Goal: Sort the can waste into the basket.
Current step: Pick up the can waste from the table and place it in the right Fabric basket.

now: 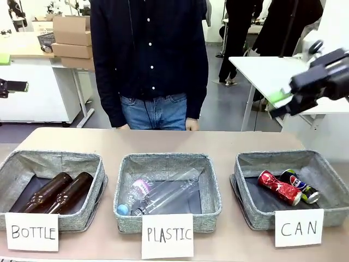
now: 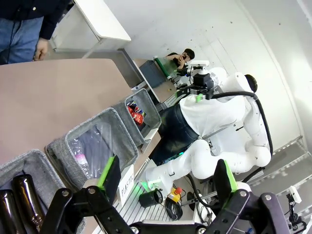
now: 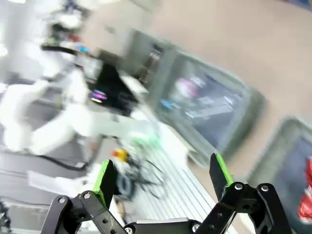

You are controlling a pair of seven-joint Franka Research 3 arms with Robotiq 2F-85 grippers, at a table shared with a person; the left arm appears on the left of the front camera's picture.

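Note:
The grey basket behind the "CAN" card stands at the table's right. Two cans lie side by side inside it: a red can and a dark blue can. My right gripper hangs high above and behind this basket, open, with nothing between its green pads. Its own blurred wrist view shows the right gripper open, and the red can at the right edge. My left gripper is open and holds nothing, off the table's left end. From there the basket with the red can lies farthest away.
A "PLASTIC" basket with clear bottles stands in the middle. A "BOTTLE" basket with two brown bottles is at the left. A person stands at the far edge, one hand near the tabletop. Bare table stretches behind the baskets.

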